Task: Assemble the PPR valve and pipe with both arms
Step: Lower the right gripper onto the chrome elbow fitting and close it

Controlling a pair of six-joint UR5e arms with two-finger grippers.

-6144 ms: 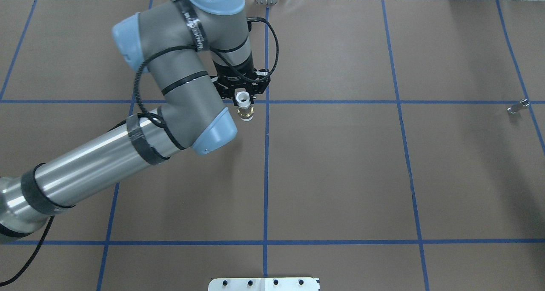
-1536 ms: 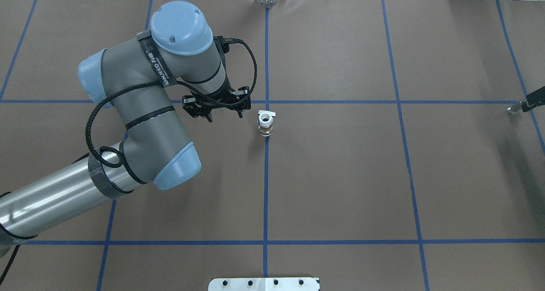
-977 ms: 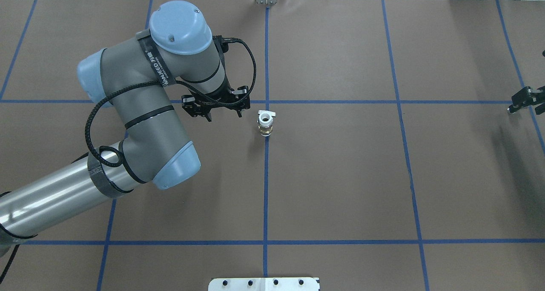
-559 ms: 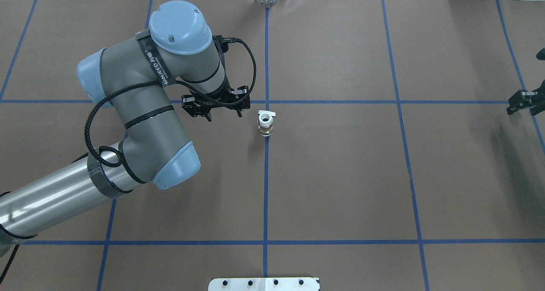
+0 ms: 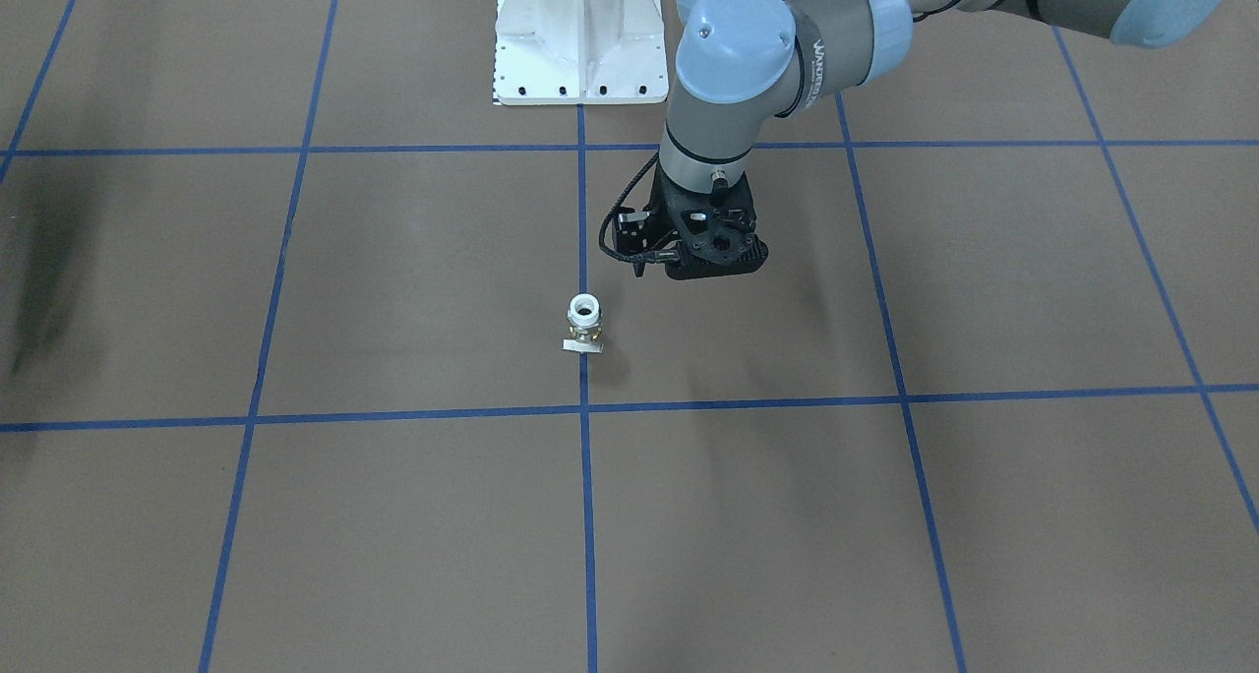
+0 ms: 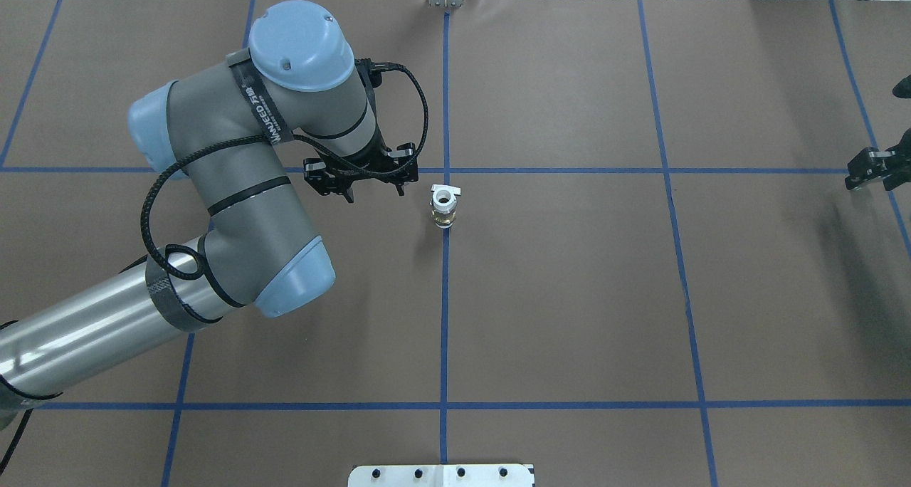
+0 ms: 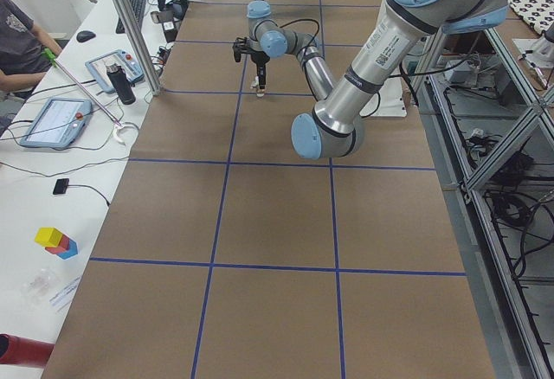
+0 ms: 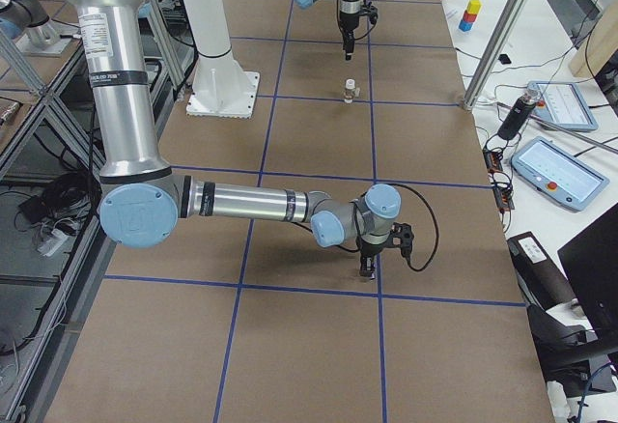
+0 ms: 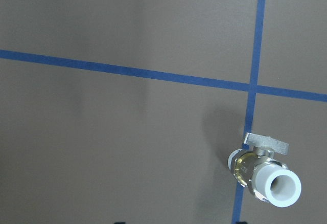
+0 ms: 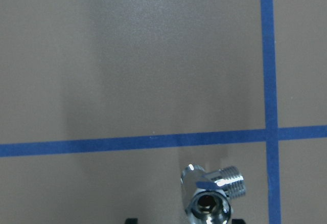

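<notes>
The PPR valve (image 6: 444,206) stands upright on the brown mat at a crossing of blue tape lines, white collar up, silver lever to the far side; it also shows in the front view (image 5: 584,324) and the left wrist view (image 9: 265,175). My left gripper (image 6: 375,189) hangs open and empty a short way to the valve's left, also seen in the front view (image 5: 704,268). The pipe (image 10: 209,193), a short chrome piece with an open round end and a threaded stub, lies under my right gripper (image 6: 871,176), which is open over it at the table's far right.
The white bolted pedestal base (image 5: 580,33) stands at the robot's side of the table. Blue tape lines (image 6: 445,295) grid the brown mat. An operator's desk with tablets (image 7: 56,119) and metal posts (image 7: 130,28) runs along the far edge.
My right gripper has come in from the right edge and settled over the pipe, covering it in the overhead view. My left arm has stayed still; before that it set the valve down and drew left.
</notes>
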